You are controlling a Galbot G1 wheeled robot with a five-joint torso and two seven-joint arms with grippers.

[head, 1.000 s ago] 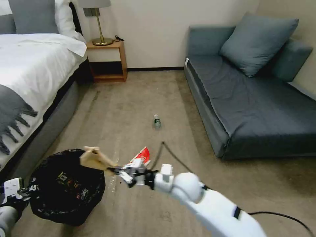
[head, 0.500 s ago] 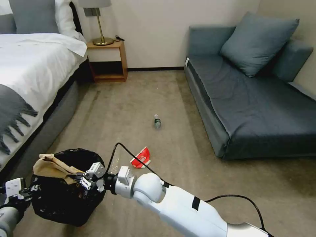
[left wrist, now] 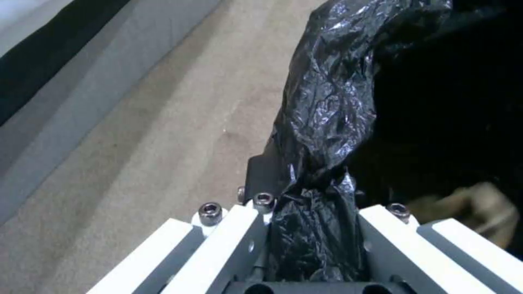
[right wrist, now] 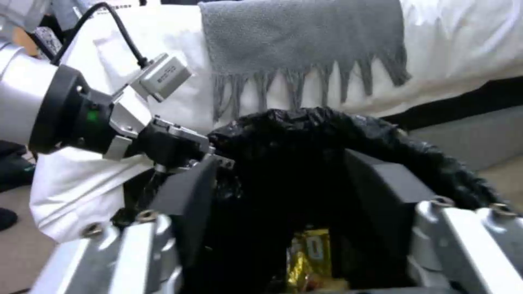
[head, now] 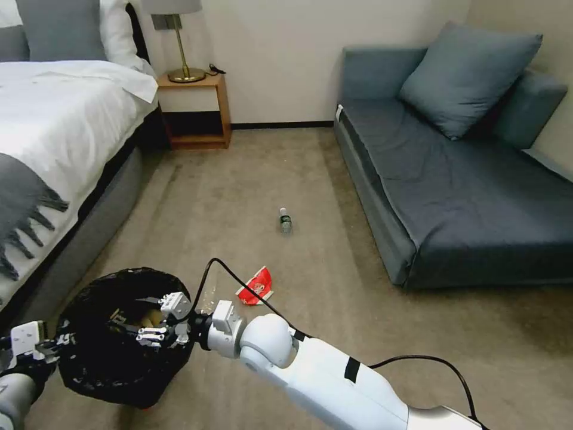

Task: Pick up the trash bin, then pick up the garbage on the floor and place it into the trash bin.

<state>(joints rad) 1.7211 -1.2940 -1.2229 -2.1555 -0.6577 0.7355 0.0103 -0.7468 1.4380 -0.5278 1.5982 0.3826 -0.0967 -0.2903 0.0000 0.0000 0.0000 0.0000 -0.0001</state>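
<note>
The trash bin [head: 113,358], lined with a crinkly black bag, hangs at the lower left above the floor [head: 250,179]. My left gripper [head: 45,348] is shut on its rim, the black plastic [left wrist: 316,228] pinched between its fingers. My right gripper [head: 156,319] hovers over the bin's mouth, open and empty, its fingers [right wrist: 188,194] spread wide. Inside the bin lie a crumpled tan paper bag [left wrist: 479,208] and a gold-brown wrapper [right wrist: 308,253]. On the carpet ahead lie a red-and-white wrapper [head: 256,286] and, farther off, a small clear bottle [head: 285,221].
A bed [head: 54,131] with a fringed grey throw runs along the left. A grey-blue sofa [head: 465,191] stands on the right. A wooden nightstand [head: 197,113] with a lamp is at the back wall. Open carpet lies between bed and sofa.
My right gripper swung left with the tan paper bag to above the bin, then opened; the bag dropped inside. The left gripper kept holding the bin.
</note>
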